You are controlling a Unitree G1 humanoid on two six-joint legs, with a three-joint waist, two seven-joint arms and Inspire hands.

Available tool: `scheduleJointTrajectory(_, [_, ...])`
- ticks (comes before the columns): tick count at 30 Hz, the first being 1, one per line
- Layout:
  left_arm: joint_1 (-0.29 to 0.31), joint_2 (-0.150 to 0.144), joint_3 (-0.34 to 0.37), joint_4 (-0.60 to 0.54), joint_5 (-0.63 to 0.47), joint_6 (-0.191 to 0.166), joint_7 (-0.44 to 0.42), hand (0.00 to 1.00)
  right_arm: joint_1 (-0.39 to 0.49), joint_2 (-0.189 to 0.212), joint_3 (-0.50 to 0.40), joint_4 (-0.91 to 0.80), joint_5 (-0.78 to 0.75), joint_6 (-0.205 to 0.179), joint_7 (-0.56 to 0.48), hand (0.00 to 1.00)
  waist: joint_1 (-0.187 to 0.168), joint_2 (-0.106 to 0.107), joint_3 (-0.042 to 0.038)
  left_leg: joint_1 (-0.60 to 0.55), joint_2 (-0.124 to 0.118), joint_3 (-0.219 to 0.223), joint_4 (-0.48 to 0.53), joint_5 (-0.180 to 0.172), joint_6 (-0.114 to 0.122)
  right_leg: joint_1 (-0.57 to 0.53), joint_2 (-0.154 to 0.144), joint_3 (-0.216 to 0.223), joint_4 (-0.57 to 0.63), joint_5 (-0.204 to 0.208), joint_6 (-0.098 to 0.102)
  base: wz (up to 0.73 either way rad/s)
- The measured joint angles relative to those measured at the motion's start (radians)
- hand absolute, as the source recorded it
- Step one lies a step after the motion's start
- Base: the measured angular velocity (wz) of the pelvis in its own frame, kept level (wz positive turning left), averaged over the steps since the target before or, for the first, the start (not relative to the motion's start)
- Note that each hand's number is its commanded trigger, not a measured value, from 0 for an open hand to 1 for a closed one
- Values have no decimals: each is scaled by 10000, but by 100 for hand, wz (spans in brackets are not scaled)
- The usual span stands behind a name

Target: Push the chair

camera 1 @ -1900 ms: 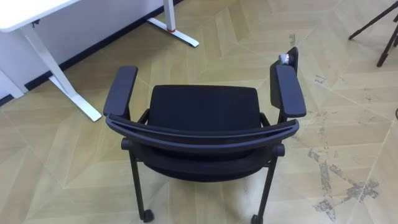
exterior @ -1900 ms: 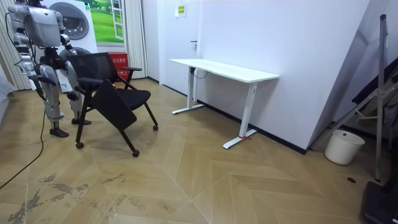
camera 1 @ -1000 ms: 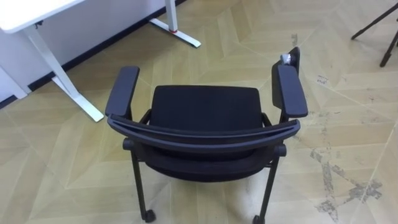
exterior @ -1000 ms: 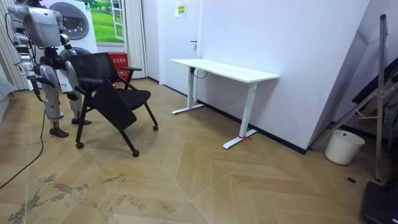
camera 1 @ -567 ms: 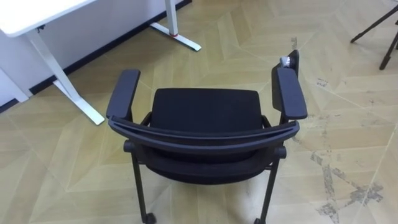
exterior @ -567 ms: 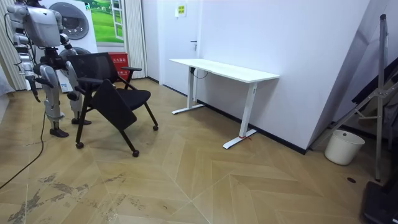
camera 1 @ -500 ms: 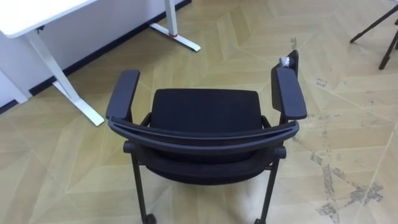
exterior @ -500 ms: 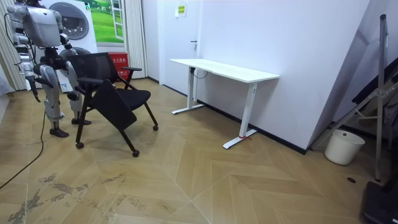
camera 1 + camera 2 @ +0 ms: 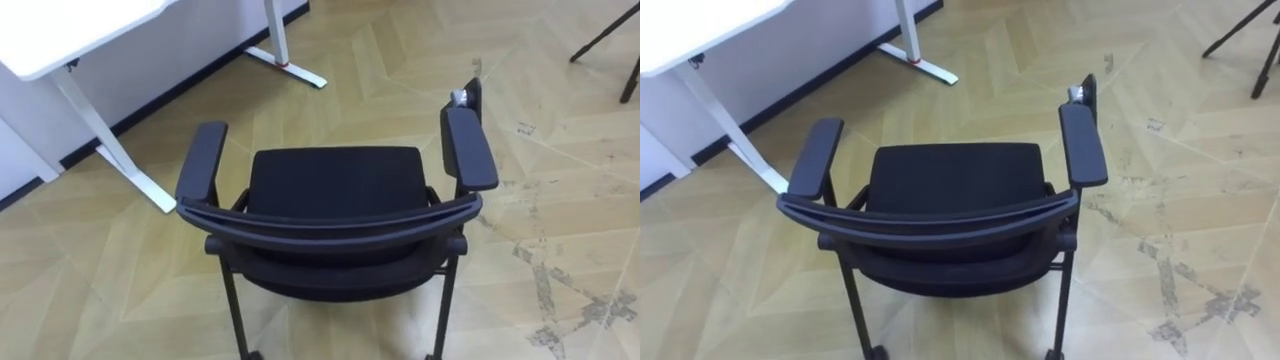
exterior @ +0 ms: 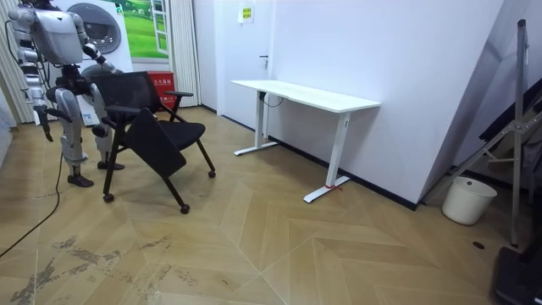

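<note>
Only your camera has shifted; the chair (image 9: 335, 185) stands unmoved near the desk (image 9: 70, 25), the whole push left, your right hand is open, and you cannot tell the left hand's state.

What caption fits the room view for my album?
A robot stands behind a black chair, a white desk beyond it.

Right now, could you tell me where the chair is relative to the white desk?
In the left eye view the chair stands centre frame on the wood floor, the white desk beyond it at upper left.
</note>
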Motion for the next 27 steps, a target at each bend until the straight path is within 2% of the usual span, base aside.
scheduleJointTrajectory(2, [-128, 164, -2, -325, 9, -1, 79, 0, -47, 0, 10, -154, -86, -11, 75, 0, -33, 13, -9, -12, -2, 3, 4, 0, 0, -7, -1, -4, -8, -12, 3, -2])
scheduleJointTrajectory(3, [-382, 253, -5, -452, 9, 0, 134, 0, -46, -1, 30, -178, -117, -12, 116, 0, -45, 9, -5, -23, -2, -3, 9, 0, 0, -4, -2, -31, -12, -12, 4, 5])
scheduleJointTrajectory(6, [-741, 267, -92, -1033, 11, -1, 309, 0, -80, 16, 34, -178, -348, -5, 113, 0, -47, 4, 8, -40, -19, -18, 11, 0, 1, -5, -27, -101, -6, -14, 8, 3])
scheduleJointTrajectory(10, [-740, 246, -199, -2201, 283, 14, 573, 0, -5, 47, 44, -313, -400, 25, 88, 0, -126, -36, 32, -49, -18, -12, 8, 0, 0, -34, -25, -72, -1, -17, 7, -1])
scheduleJointTrajectory(13, [-746, 247, -192, -2705, 1772, 1, 692, 0, -28, 58, 41, -320, -585, -2, 115, 0, -169, -60, 21, -22, -19, 12, 5, 0, 0, -40, -22, 22, 5, -15, 8, -7])
scheduleJointTrajectory(15, [-749, 245, -207, -3215, 3547, 2, 699, 0, -37, 88, 44, -337, -862, -10, 216, 0, -262, -109, 54, -53, -16, 9, 7, 0, 0, -75, -14, 34, 2, -15, 7, 0])
scheduleJointTrajectory(16, [-749, 244, -219, -3427, 3995, 3, 699, 0, -40, 91, 43, -338, -876, -10, 232, 0, -272, -124, 59, -67, -16, 10, 8, 0, 0, -85, -13, 28, 2, -14, 7, 0])
scheduleJointTrajectory(17, [-749, 247, -279, -3883, 4900, 4, 710, 0, -31, 87, 69, -342, -880, -18, 310, 0, -276, -144, 52, -86, -15, 3, 12, 0, 0, -98, -14, 18, -3, -14, 6, 5])
scheduleJointTrajectory(18, [-756, 288, -444, -4320, 5806, 2, 752, 0, -23, 69, 141, -339, -908, -25, 337, 0, -331, -159, 54, -111, -18, -18, 11, -1, 0, -96, -15, 7, -10, -14, 7, 6])
scheduleJointTrajectory(19, [-766, 333, -563, -4518, 6217, 2, 758, 0, -31, 63, 177, -342, -954, -25, 359, 0, -335, -159, 54, -120, -19, -23, 11, -1, 0, -97, -18, -2, -10, -13, 8, 8])
scheduleJointTrajectory(21, [-768, 513, -1243, -5239, 7678, 9, 726, 0, -45, 52, 441, -342, -959, -24, 430, 0, -482, -152, 48, -168, -31, -91, 17, -1, 0, -79, -35, -119, -8, -14, 8, 12])
scheduleJointTrajectory(27, [-749, 572, -2426, -7081, 10304, 315, 376, 0, -97, 41, 654, -364, -811, -21, 536, 0, -651, -13, 40, -174, -29, -101, 21, -1, 0, -81, -24, -58, -26, -12, 7, 1])
